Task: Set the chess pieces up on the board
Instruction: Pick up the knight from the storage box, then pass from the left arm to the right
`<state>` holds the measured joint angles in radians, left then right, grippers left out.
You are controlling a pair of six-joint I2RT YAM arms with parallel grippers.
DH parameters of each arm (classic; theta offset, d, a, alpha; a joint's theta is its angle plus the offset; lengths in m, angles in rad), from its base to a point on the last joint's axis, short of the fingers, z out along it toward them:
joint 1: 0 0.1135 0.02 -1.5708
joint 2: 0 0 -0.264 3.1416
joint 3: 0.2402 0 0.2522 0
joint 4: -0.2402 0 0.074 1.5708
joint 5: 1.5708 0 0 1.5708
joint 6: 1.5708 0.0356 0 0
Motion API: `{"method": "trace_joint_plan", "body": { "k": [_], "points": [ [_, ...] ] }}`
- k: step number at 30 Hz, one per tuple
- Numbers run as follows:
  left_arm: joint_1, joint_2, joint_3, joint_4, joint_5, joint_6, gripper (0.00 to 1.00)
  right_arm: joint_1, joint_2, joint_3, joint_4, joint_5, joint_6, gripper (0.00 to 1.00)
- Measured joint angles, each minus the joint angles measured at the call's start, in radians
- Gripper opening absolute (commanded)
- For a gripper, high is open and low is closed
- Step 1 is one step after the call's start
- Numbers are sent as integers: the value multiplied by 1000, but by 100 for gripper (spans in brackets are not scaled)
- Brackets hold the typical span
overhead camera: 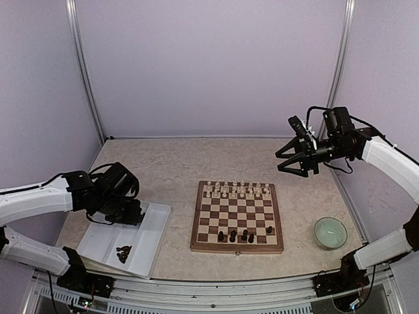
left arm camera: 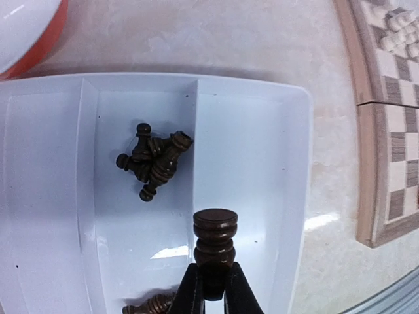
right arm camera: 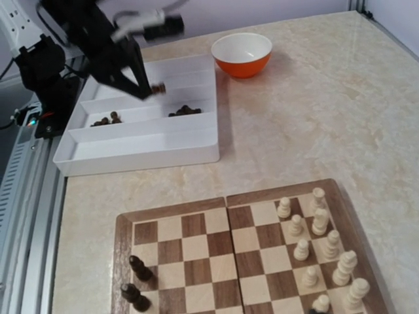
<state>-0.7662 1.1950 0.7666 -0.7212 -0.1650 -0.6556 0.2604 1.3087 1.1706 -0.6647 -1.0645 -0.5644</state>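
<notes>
Glossy white plastic tray (left arm camera: 262, 163), wooden board (right arm camera: 196, 248), polished dark wooden chess pieces (left arm camera: 156, 163)

Lighting is bright, diffuse and from above in all views; shadows are soft and short. Left wrist view: glare patches lie on the white tray (left arm camera: 262, 163) at lower centre and on the table (left arm camera: 196, 39) at lower right. Straight edges bow near the borders. The dark chess piece (left arm camera: 215, 239) is sharp. Right wrist view: the left arm (right arm camera: 98, 46), upper left, is slightly blurred.
</notes>
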Motion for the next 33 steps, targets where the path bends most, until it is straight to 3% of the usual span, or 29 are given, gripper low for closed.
{"method": "trace_joint_plan", "body": {
  "k": [7, 14, 18, 26, 33],
  "points": [
    [-35, -312, 23, -76, 33, -50, 4, 75, 0, -18, 20, 9, 15, 62],
    [-90, -478, 20, 129, 172, -23, 4, 179, 18, 30, 21, 32, 28, 62],
    [-93, -335, 90, 204, 290, 27, 4, 316, 57, 148, -22, 142, -89, 62],
    [-117, 178, 351, 248, 585, 155, 3, 548, 95, 196, -48, 468, -362, 62],
    [-135, 398, 448, 232, 773, 224, 3, 679, 158, 183, -31, 693, -449, 61]
  ]
}}
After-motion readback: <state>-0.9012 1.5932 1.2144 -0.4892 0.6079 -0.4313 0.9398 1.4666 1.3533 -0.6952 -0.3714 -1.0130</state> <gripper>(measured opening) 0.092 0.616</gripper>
